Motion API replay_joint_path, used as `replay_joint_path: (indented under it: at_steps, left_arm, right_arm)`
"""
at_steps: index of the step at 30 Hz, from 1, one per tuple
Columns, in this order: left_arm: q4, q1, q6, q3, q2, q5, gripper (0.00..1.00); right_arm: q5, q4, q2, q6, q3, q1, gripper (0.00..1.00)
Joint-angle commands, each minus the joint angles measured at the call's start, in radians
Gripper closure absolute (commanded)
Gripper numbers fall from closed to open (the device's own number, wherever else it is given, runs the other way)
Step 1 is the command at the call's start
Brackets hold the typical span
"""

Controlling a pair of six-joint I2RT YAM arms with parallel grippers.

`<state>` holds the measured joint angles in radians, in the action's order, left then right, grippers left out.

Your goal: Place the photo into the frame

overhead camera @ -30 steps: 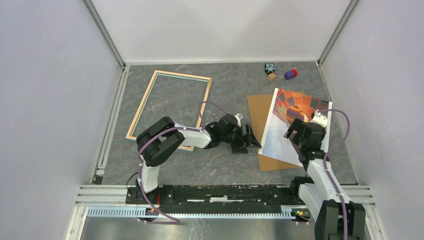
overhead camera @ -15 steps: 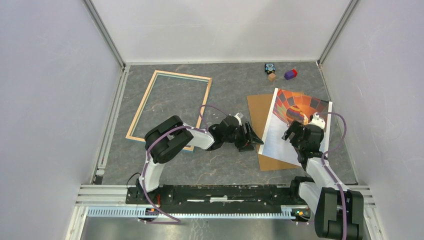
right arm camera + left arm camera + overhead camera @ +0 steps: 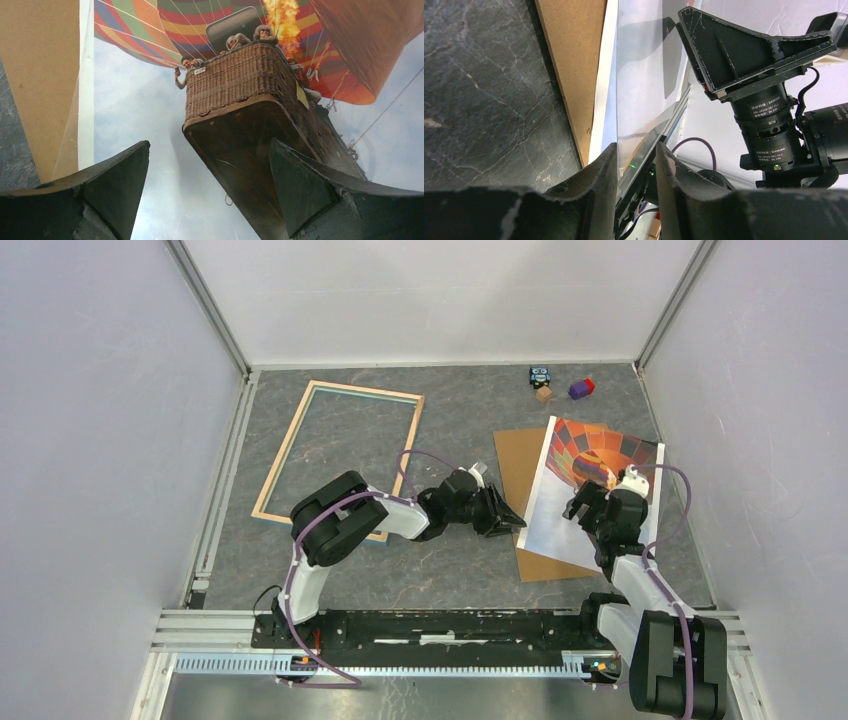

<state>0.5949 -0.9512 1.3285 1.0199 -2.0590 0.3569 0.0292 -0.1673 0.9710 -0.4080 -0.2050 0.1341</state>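
Narrowing over the last second, the left hand (image 3: 635,150) is now seen with only a slim gap between its fingers, where they were spread wide before. The near left edge of a clear sheet lying over the large thin rectangular photo (image 3: 556,512), orange-red and multicoloured at the far end and fading to pale white-blue, is raised into that gap. No firm pinch on it can be seen. The photo is laid over the plain brown hardboard sheet (image 3: 514,455) at the right of the grey stone-patterned bench (image 3: 450,420), as it was before. The right hand (image 3: 209,144) is kept spread wide just above the photo's middle. The large rectangular frame (image 3: 368,391), thin-bordered and showing pale wood, is left unmoved at the far left, well apart from the photo.
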Motion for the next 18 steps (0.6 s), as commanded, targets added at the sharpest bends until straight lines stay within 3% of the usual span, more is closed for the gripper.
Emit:
replay_joint_path:
  at_steps: [1,7,13,18]
  left_arm:
    - [0.043,-0.004,0.035,0.045,-0.026,-0.006,0.63]
    - [-0.087,-0.004,-0.039,0.126,-0.04,-0.028,0.71]
    - [-0.276,0.009,-0.156,0.183,-0.013,-0.049,0.98]
    - [-0.346,0.067,-0.236,0.096,0.11,-0.049,0.98]
  right_arm:
    - [-0.055,0.017,0.014,-0.018,0.022,0.003,0.06]
    - [-0.063,0.014,0.013,-0.011,0.023,0.004,0.07]
    - [-0.073,0.02,-0.005,0.019,0.018,0.003,0.1]
    - [-0.154,-0.016,-0.035,0.055,0.03,0.001,0.1]
